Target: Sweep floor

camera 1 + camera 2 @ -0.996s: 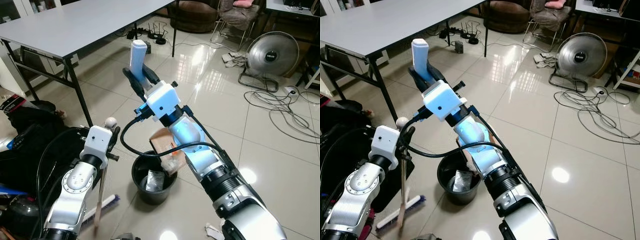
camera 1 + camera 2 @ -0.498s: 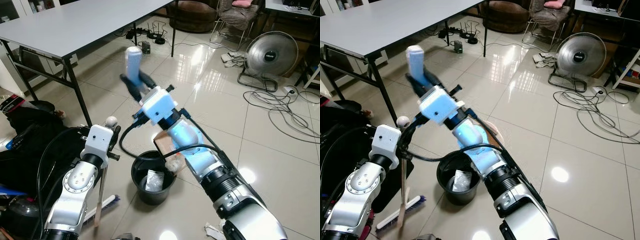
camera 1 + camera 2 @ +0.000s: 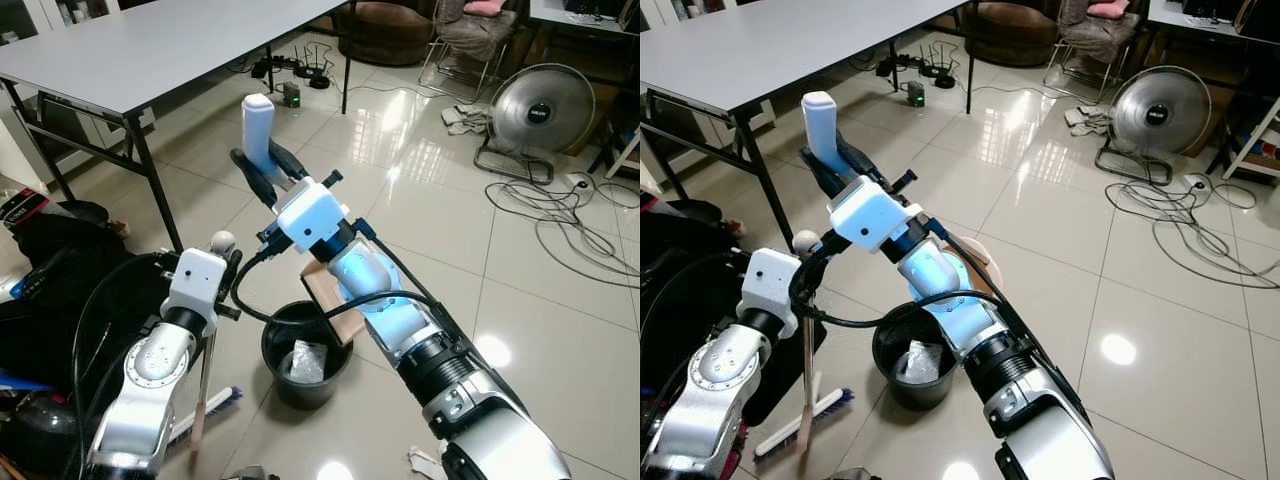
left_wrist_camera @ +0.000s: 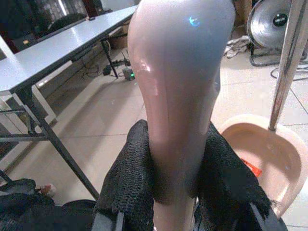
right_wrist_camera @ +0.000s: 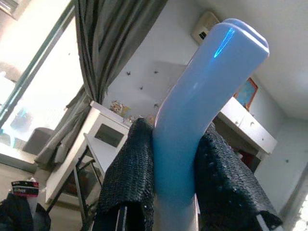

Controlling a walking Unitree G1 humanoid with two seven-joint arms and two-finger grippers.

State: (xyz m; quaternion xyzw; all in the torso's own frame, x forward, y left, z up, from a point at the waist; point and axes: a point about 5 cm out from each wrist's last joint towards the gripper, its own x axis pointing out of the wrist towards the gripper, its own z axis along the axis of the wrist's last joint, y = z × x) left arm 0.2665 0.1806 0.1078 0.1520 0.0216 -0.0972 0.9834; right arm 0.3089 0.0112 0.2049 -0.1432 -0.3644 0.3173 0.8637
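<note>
Two grippers, both clamped: right gripper (image 3: 268, 172) pinches the dustpan handle (image 3: 256, 128) — tipping the dustpan (image 3: 333, 305) over the black bin (image 3: 306, 352); left gripper (image 3: 222, 268) steadies the broom (image 3: 806, 395).

Dustpan (image 3: 335, 300): mostly hidden behind right forearm; its handle (image 3: 257, 128) runs down between the right gripper's fingers (image 3: 285, 163), lower part covered. Broom stick (image 3: 202, 395): part below the top covered by left wrist housing; bristle head (image 3: 222, 404) partly behind stick. Black bin (image 3: 275, 345): far rim masked by dustpan; contents pale, crumpled, not identifiable. Bench (image 3: 150, 50): cut off at frame top and left. Left wrist view: broom handle (image 4: 180, 96) close, blurred.
</note>
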